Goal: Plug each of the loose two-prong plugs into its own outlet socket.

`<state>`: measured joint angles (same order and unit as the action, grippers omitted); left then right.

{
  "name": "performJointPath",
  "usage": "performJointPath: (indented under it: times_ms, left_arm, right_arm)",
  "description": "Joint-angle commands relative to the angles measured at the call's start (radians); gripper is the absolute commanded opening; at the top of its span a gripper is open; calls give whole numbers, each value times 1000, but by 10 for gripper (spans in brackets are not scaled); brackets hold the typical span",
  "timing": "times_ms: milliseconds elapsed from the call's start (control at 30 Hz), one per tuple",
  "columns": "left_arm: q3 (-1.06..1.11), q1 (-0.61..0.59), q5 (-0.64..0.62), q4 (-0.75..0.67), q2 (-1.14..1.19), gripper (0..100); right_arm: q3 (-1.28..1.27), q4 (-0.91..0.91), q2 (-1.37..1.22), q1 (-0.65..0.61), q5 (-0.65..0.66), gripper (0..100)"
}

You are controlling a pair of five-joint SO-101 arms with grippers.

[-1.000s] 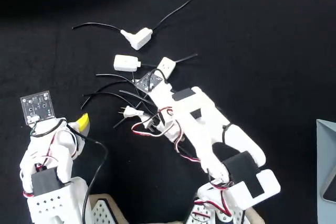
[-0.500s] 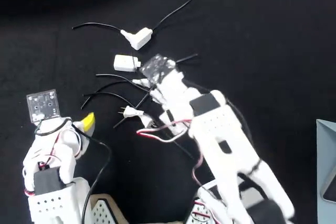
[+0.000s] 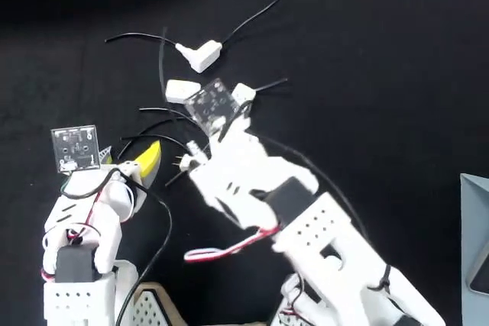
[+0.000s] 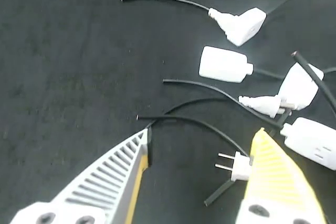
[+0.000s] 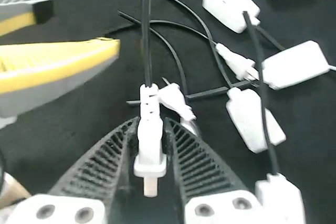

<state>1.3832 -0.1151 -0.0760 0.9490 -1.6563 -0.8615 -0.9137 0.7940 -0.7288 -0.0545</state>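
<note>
The right gripper (image 5: 150,127) is closed around a white plug (image 5: 149,153), apparently lifted off the black table (image 5: 315,129); the left gripper (image 4: 202,135) stands wide, beside a loose plug (image 4: 237,165); an outlet socket (image 4: 223,64) lies near.

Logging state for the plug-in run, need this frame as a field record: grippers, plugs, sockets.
right gripper: shut on a white plug, its black cord leading away
left gripper: open, raised over the table
loose plug: lying flat beside the left gripper's yellow finger
sockets: several white blocks lying among the cords
white plug seated: no, held clear of every socket
surface: black cloth
</note>
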Motion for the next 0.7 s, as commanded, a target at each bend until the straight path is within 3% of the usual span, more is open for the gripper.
performJointPath:
  times_ms: [0, 467, 667]
  left_arm:
    - [-13, 18, -9, -37, -8, 306]
    - [-84, 217, 3, -29, -8, 306]
    - [-59, 309, 135, 0, -8, 306]
  right_arm:
    - [-47, 107, 36, -46, -18, 11]
    - [-119, 146, 35, -89, -12, 11]
    - [-148, 146, 39, -86, -12, 11]
